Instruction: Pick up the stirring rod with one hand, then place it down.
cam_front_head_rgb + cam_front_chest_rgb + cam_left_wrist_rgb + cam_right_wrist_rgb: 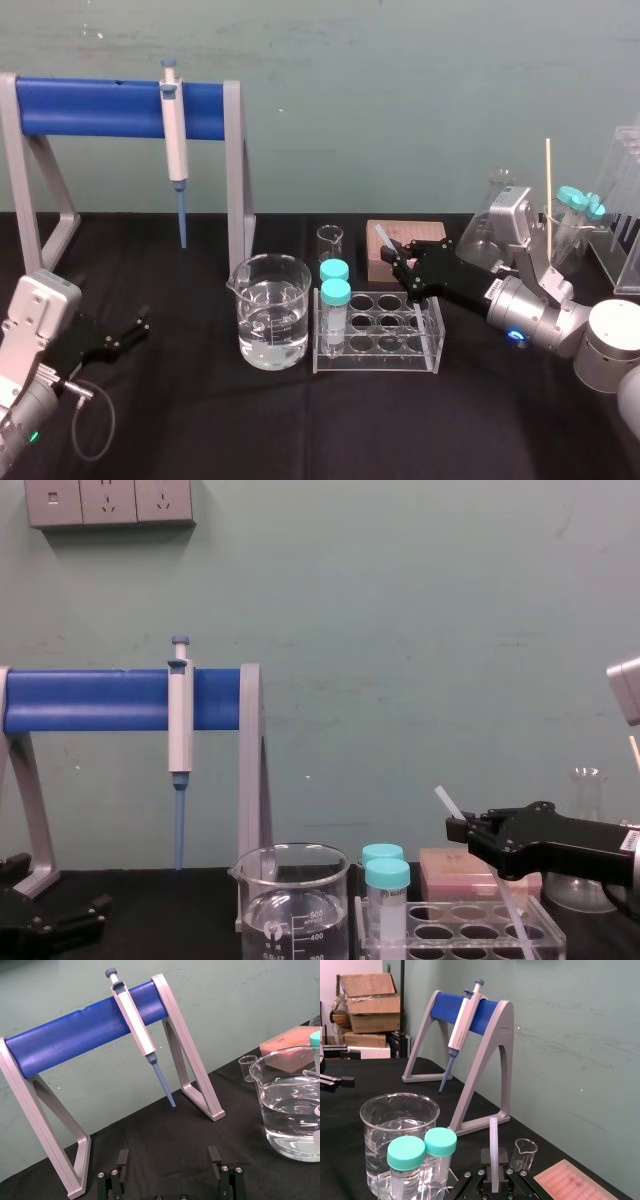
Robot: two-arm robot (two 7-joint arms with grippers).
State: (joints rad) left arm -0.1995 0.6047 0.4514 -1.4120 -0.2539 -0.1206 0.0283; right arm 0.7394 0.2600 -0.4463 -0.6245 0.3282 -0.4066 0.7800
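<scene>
The stirring rod [382, 238] is a thin translucent white stick held tilted with its lower end in the clear tube rack [432, 345]. My right gripper [403, 272] is shut on it near its upper part. In the right wrist view the rod [493, 1150] stands up between the right gripper's fingers [482, 1160]. From the chest, the rod [447, 802] sticks up past the right gripper [462, 830], and its lower end slants down into the rack [540, 925]. My left gripper [132, 330] rests open on the black table at the near left, and its fingers [122, 1160] stand wide apart.
A glass beaker [271, 312] of water stands left of the rack. Two teal-capped tubes [334, 300] sit in the rack's left end. A blue-tipped pipette [176, 140] hangs on the blue stand [100, 108]. A small beaker [330, 240], pink box [405, 245], flask [498, 195] and orange stick [548, 195] lie behind.
</scene>
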